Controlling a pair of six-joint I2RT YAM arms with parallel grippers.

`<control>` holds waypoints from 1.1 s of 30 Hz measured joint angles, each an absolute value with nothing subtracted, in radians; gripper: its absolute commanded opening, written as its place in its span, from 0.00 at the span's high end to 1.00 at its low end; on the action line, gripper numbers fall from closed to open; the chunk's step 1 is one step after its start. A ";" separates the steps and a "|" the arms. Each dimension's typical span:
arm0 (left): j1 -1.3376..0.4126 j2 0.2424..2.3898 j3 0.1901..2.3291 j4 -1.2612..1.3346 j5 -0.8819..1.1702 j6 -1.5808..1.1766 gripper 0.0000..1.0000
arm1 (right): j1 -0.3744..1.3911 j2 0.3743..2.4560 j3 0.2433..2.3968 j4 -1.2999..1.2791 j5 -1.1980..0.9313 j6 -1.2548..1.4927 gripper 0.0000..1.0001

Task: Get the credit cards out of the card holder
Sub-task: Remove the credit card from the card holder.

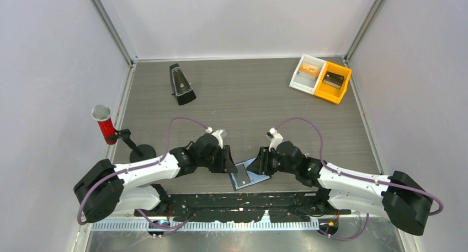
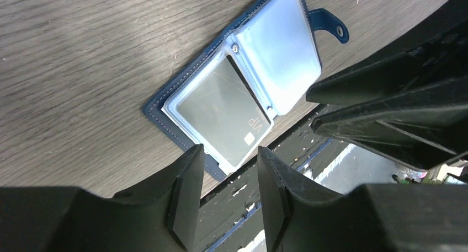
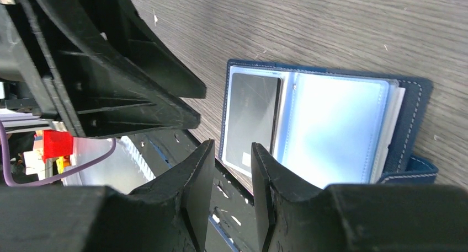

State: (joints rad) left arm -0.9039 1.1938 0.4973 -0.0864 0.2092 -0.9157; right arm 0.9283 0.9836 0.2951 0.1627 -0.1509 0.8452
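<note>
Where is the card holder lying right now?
In the top view, the card holder lies open at the near edge of the table, about in the middle, between the left gripper and the right gripper.

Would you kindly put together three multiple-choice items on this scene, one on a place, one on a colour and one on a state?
1. Where on the table does the card holder lie?
A. at the near edge, between the left gripper and the right gripper
B. against the far wall
C. at the far right corner

2. What colour is the card holder's cover?
A. red
B. dark blue
C. green

3. In what state is the card holder?
A. snapped shut
B. standing on edge
C. lying open, with a credit card in one clear sleeve

Answers:
1 A, since the top view shows it at the near edge between the two arms' tips.
2 B, since its stitched border is dark blue in both wrist views.
3 C, since both halves lie flat with the sleeves showing.
</note>
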 measured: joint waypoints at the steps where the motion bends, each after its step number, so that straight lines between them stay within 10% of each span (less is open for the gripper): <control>1: -0.905 1.187 0.501 -0.094 0.208 -0.912 0.56 | 0.928 0.978 0.294 0.154 -0.148 0.845 0.62; 33: -0.949 1.229 0.403 0.041 0.165 -1.041 0.69 | 0.929 1.151 0.275 0.210 -0.186 0.746 0.67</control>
